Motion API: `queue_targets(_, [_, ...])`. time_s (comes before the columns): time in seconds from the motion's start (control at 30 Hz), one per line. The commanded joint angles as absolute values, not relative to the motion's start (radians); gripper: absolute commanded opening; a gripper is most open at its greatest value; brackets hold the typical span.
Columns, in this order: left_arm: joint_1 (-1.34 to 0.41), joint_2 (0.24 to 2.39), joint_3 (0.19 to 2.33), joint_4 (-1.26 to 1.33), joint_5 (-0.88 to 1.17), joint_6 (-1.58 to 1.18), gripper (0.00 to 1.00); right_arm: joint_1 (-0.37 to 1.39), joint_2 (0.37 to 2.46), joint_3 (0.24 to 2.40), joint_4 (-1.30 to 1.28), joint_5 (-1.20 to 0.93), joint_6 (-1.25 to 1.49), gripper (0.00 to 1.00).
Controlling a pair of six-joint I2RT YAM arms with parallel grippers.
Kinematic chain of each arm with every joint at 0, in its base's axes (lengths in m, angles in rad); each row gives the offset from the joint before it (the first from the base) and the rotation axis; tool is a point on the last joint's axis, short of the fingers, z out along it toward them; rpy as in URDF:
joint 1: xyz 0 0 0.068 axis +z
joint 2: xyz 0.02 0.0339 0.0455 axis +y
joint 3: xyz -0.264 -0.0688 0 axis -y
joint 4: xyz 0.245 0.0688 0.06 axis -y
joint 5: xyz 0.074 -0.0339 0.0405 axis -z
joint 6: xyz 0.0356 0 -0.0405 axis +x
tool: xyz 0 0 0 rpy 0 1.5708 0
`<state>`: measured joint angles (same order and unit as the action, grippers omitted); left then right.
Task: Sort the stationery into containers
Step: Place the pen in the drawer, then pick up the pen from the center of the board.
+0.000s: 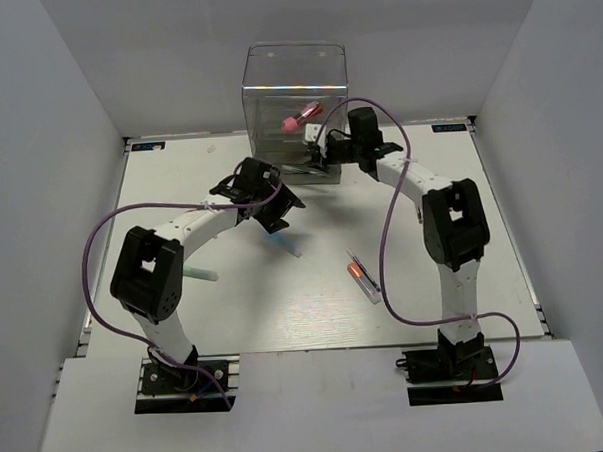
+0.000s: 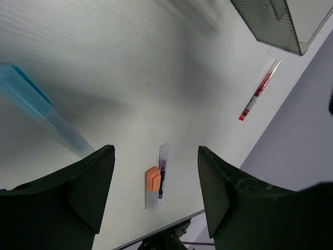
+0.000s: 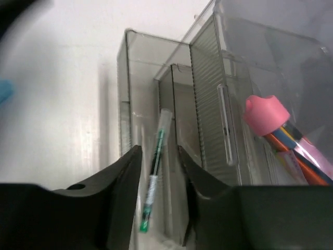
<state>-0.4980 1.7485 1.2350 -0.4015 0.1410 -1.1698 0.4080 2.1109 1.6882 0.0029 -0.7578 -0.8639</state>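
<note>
- Both jaws of the left gripper (image 2: pixel 154 156) stand wide apart, holding nothing, over the white table (image 2: pixel 156 78). A blue-capped white marker (image 2: pixel 31 96) lies just beside it, partly cut off.
- Right gripper (image 3: pixel 158 152), at the far tall clear plastic box (image 3: pixel 208 104), is parted around a thin green-inked pen (image 3: pixel 154 172). Whether they touch is unclear.

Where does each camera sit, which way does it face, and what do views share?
Top external: above, behind the bases, looking down at the table; both arms, left gripper, right gripper show.
Left wrist: on the left arm, looking down past its fingers at the orange-tipped clear pen.
Right wrist: on the right arm, facing the clear box, its fingers flanking a green pen.
Shared: the top view also shows that pen and box.
</note>
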Motion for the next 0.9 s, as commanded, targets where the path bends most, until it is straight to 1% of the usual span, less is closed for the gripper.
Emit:
queue_targets(0.0, [-0.531,1.794,1.314,-0.393,0.195,-1.170,0.74,0.384,1.907,1.558,0.083,-0.834,-0.775,0.40])
queue_targets(0.1, [-0.569,1.841,1.379,-0.422,0.219,-1.170,0.71,0.368,1.787,1.413,0.168,-0.799,-0.685,0.45])
queue_targets(0.13, [-0.590,1.873,1.397,-0.443,0.219,-1.170,0.71,0.365,1.749,1.389,0.185,-0.710,-0.633,0.45])
queue_targets(0.2, [-0.612,1.907,1.460,-0.492,0.229,-1.160,0.70,0.335,1.704,1.320,0.204,-0.617,-0.553,0.50])
queue_targets(0.23, [-0.623,1.925,1.483,-0.514,0.229,-1.160,0.69,0.328,1.691,1.306,0.198,-0.523,-0.520,0.50])
queue_targets(0.27, [-0.644,1.963,1.533,-0.540,0.229,-1.160,0.67,0.313,1.687,1.308,0.130,-0.429,-0.438,0.48])
queue_targets(0.33, [-0.675,2.005,1.612,-0.633,0.219,-1.149,0.64,0.256,1.698,1.333,0.053,-0.387,-0.393,0.45])
queue_targets(0.37, [-0.684,2.046,1.635,-0.668,0.219,-1.149,0.64,0.243,1.697,1.333,-0.028,-0.377,-0.384,0.38])
queue_targets(0.4, [-0.693,2.062,1.655,-0.725,0.210,-1.149,0.64,0.197,1.691,1.301,-0.041,-0.380,-0.374,0.35])
queue_targets(0.47, [-0.722,2.083,1.678,-0.756,0.210,-1.149,0.64,0.170,1.645,1.258,-0.023,-0.394,-0.348,0.30])
queue_targets(0.5, [-0.732,2.097,1.690,-0.767,0.210,-1.149,0.64,0.143,1.631,1.185,-0.014,-0.391,-0.348,0.28])
queue_targets(0.57, [-0.759,2.115,1.726,-0.811,0.200,-1.161,0.64,0.130,1.594,1.146,0.035,-0.374,-0.333,0.25])
queue_targets(0.7, [-0.794,2.190,1.885,-0.934,0.181,-1.173,0.65,0.095,1.568,1.046,0.043,-0.371,-0.296,0.25])
queue_targets(0.87, [-0.827,2.298,2.014,-1.038,0.181,-1.213,0.65,0.058,1.529,0.973,0.074,-0.359,-0.299,0.27])
